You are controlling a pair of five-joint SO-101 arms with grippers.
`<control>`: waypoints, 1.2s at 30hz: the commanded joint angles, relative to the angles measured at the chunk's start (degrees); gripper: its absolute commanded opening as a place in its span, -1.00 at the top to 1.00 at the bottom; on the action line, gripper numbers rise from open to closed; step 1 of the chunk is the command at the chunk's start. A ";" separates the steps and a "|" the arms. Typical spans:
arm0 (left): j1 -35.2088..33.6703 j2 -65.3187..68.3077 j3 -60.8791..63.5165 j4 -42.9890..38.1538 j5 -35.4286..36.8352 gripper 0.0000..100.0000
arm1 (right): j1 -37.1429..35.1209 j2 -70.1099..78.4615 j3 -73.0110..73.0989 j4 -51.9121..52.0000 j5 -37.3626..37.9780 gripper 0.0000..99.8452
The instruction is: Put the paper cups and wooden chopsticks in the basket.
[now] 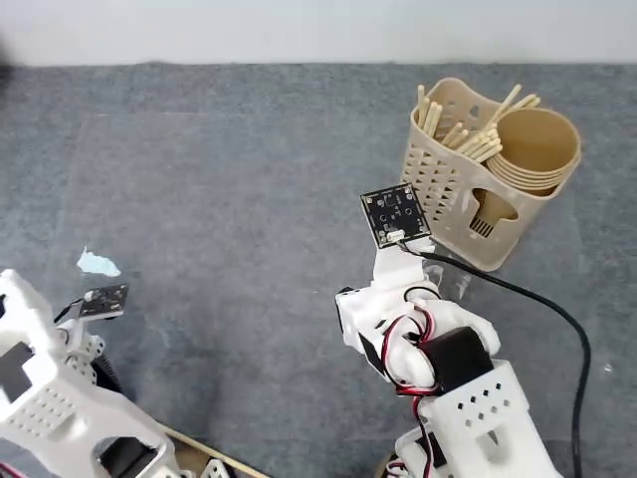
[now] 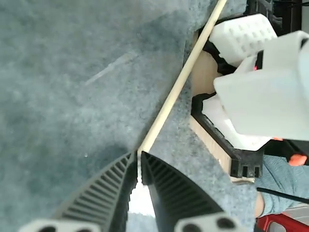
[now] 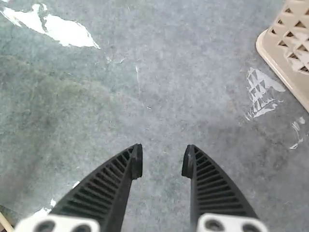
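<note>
Nearest us, our left gripper (image 2: pixel 139 166) is closed just over the near end of a pale wooden chopstick (image 2: pixel 179 82) that lies on grey felt (image 2: pixel 72 96) and points away toward a white arm base (image 2: pixel 244 34), while our right gripper (image 3: pixel 161 162) hangs parted and empty near the beige slotted basket (image 1: pixel 448 189), where the high view adds stacked paper cups (image 1: pixel 537 144).

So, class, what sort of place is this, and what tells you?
Probably a robotics lab bench: left arm and right arm on a grey felt-covered table, the left gripper closed just over a chopstick, a basket of paper cups nearby.
</note>
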 commanded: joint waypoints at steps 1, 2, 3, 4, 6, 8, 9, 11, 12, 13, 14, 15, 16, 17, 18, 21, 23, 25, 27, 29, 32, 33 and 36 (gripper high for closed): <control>0.35 -10.02 2.59 1.85 1.58 0.97 | 0.22 -0.40 -0.35 -1.19 -0.44 0.70; 0.44 -13.01 4.09 1.85 1.58 0.97 | 0.22 -0.40 -0.35 -1.19 -0.44 0.70; 0.44 -16.00 5.76 1.85 1.58 0.97 | 0.22 -0.40 -0.35 -1.19 -0.44 0.70; 0.44 -19.34 7.52 1.85 1.58 0.97 | 0.22 -0.40 -0.35 -1.19 -0.44 0.70; 0.35 -26.11 11.03 1.85 1.58 0.97 | 0.31 -0.40 -0.35 -1.01 -0.44 0.70; 0.18 -32.70 14.20 1.76 1.58 0.97 | 0.48 -0.40 -0.35 -0.75 -0.44 0.70; 0.18 -35.52 15.69 1.67 1.58 0.97 | 0.48 -0.40 -0.35 -0.66 -0.44 0.70; 0.44 -40.18 18.59 1.67 1.49 0.97 | 0.48 -0.40 -0.18 -0.57 -0.44 0.70; 0.53 -41.85 20.00 1.67 1.14 0.97 | 0.57 -0.40 -0.18 -0.57 -0.44 0.70; 0.62 -43.16 21.05 1.58 0.97 0.96 | 0.57 -0.40 -0.09 -0.57 -0.44 0.70; 0.97 -44.04 21.93 1.23 0.88 0.94 | 0.57 -0.40 -0.09 -0.57 -0.44 0.70; 1.58 -44.66 22.90 0.44 0.62 0.92 | 0.57 -0.40 -0.09 -0.57 -0.44 0.70; 2.11 -44.75 23.52 -0.44 0.44 0.90 | 0.57 -0.40 -0.09 -0.57 -0.44 0.70; 2.46 -44.75 24.31 -1.49 0.35 0.89 | 0.57 -0.40 -0.09 -0.57 -0.44 0.70; 2.73 -44.75 25.19 -2.81 0.26 0.88 | 0.57 -0.40 -0.09 -0.57 -0.44 0.70; 3.34 -44.75 28.09 -7.65 0.26 0.88 | 0.57 -0.40 0.00 -0.57 -0.44 0.70; 3.34 -44.75 30.46 -11.25 0.26 0.88 | 0.57 -0.40 0.00 -0.57 -0.44 0.70; 3.34 -44.75 32.75 -15.21 0.26 0.88 | 0.57 -0.40 0.00 -0.57 -0.44 0.70; 3.25 -44.75 35.03 -19.25 0.26 0.86 | 0.57 -0.40 0.00 -0.57 -0.44 0.70; 3.08 -44.84 36.97 -22.95 0.26 0.77 | 0.57 -0.40 0.00 -0.57 -0.44 0.70; 2.99 -44.84 38.90 -26.37 0.62 0.61 | 0.57 -0.31 0.00 -0.57 -0.44 0.70; 2.99 -44.84 39.34 -26.90 0.62 0.59 | 0.57 -0.31 0.00 -0.57 -0.44 0.70; 3.08 -44.84 39.60 -27.16 0.62 0.59 | 0.57 -0.31 0.00 -0.57 -0.35 0.70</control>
